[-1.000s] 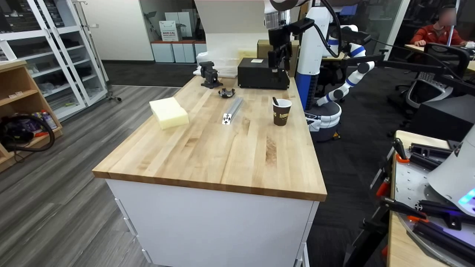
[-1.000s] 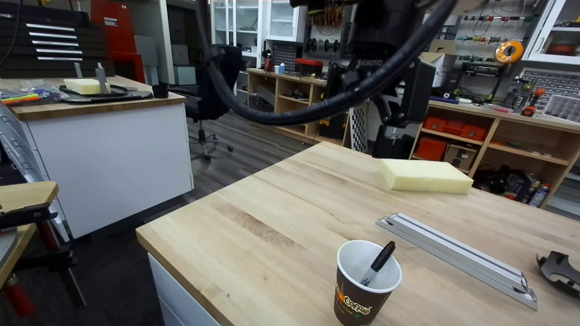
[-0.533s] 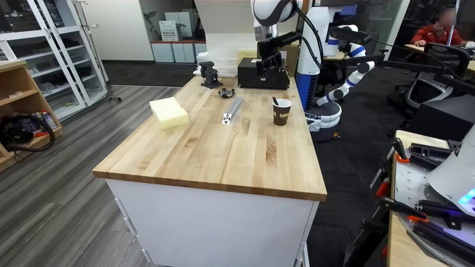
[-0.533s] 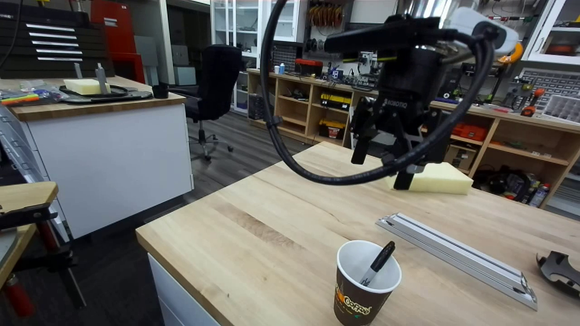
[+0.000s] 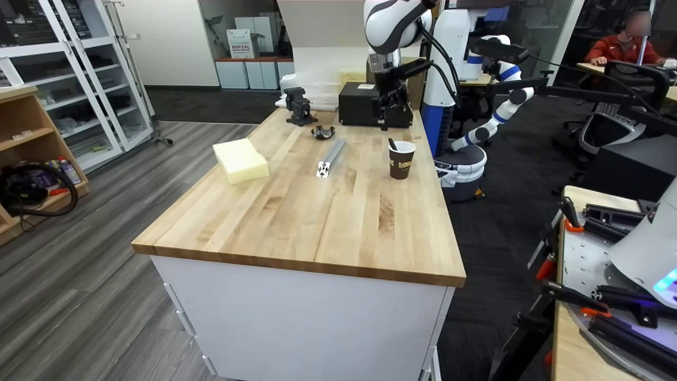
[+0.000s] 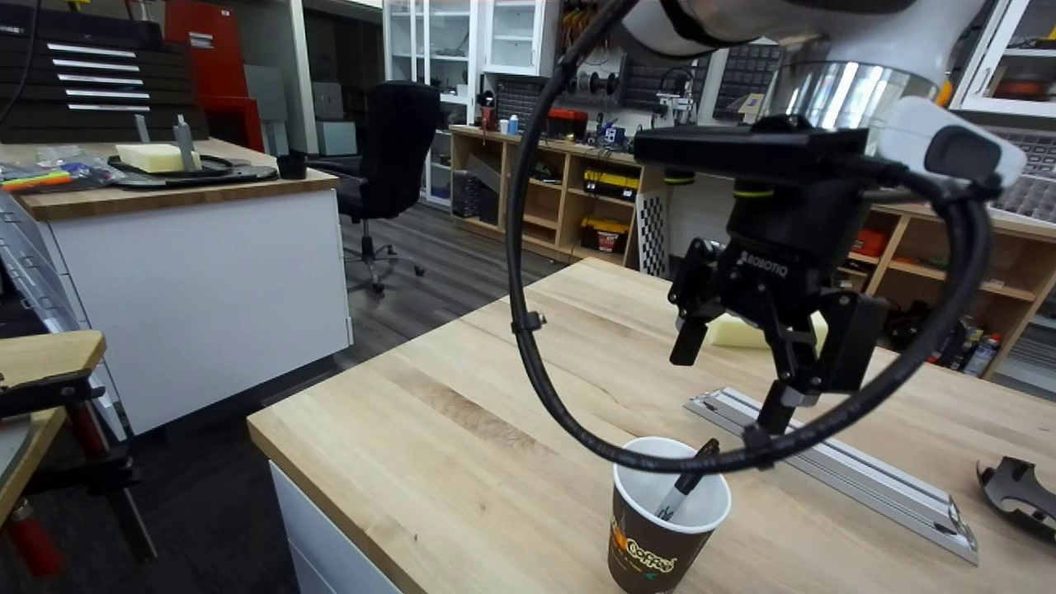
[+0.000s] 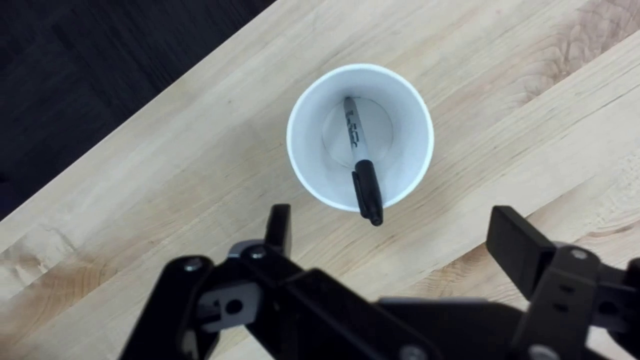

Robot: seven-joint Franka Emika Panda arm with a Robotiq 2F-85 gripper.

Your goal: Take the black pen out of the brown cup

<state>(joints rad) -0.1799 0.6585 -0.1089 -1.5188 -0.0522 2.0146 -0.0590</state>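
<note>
The brown cup (image 5: 402,165) stands upright on the table, in both exterior views (image 6: 656,557). The black pen (image 6: 672,501) leans inside it, with its black cap sticking out over the rim. In the wrist view the pen (image 7: 369,192) lies across the white inside of the cup (image 7: 312,150), its cap pointing towards my gripper. My gripper (image 7: 392,227) is open and empty, with its fingers wide apart on either side of the cap's line. In an exterior view the gripper (image 6: 730,378) hangs above the table beside the cup, higher than the rim and touching nothing.
A silvery metal bar (image 6: 858,470) and a black curved part (image 6: 1023,495) lie near the cup. A pale foam block (image 5: 240,161), a black box (image 5: 365,108) and a black clamp (image 5: 299,108) are on the table. The arm's cable (image 6: 536,355) loops down in front of the cup.
My gripper has come down and closer to the cup, with its fingers open. The cable loop now crosses in front of the cup in an exterior view. The cup and pen have not moved.
</note>
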